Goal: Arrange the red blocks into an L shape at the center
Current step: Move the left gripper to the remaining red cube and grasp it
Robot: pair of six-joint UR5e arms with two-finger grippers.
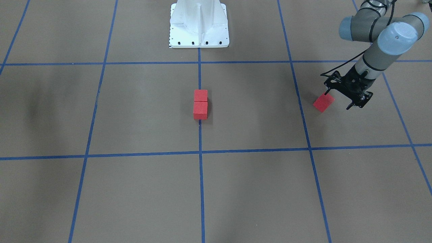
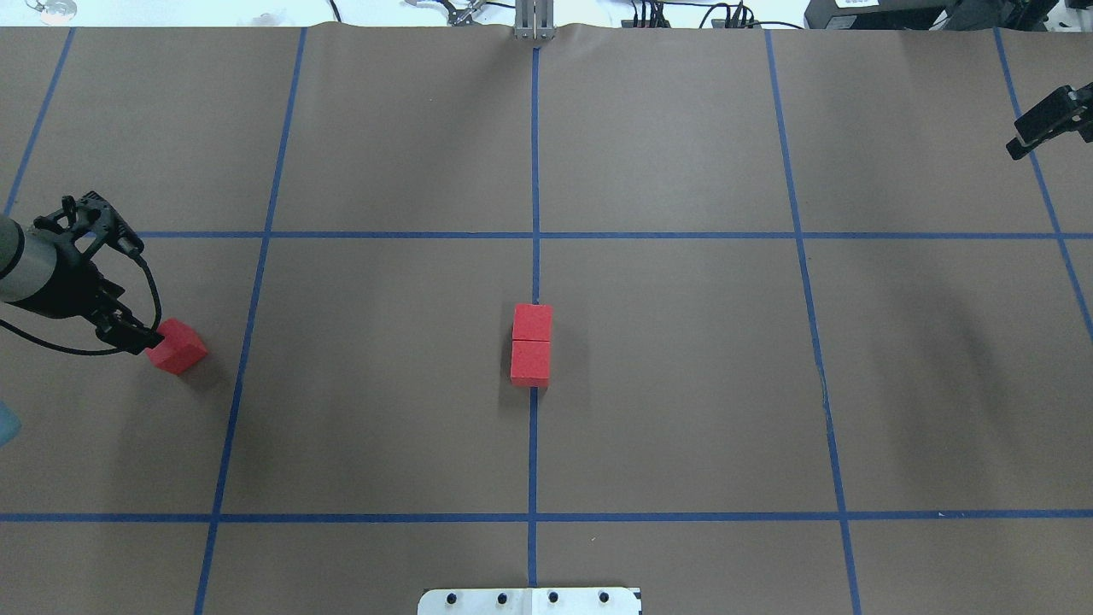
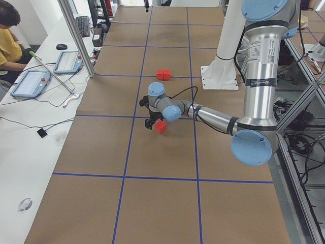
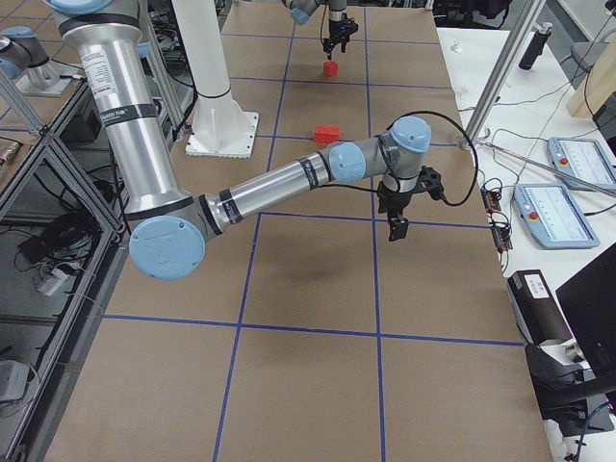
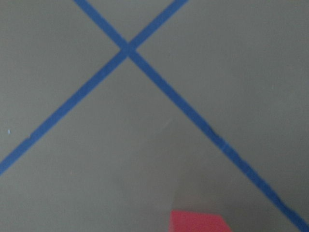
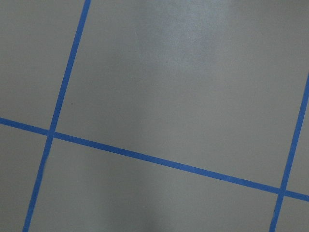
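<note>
Red blocks (image 1: 200, 110) were counted as three on the table (image 2: 683, 384). Two of them formed a pair (image 2: 532, 325) at the centre, face to face and touching, laid in a straight row along the middle tape line (image 2: 533, 461), which ran under them. The third block (image 1: 323, 102) lay well apart from the pair, out on the robot's left side, resting on the table and turned at an angle to the grid. The left gripper (image 1: 338, 100) was low over the table just beside the third block, on the side away from the centre. Its jaws stood apart, and the block was not between them. One fingertip (image 2: 137, 336) was a little above the block, not touching it. In the left wrist view only a corner of that block showed at the bottom edge. The right gripper (image 2: 1046, 121) hung at the far right edge of the table, well apart from all three blocks. Its jaws were apart.
</note>
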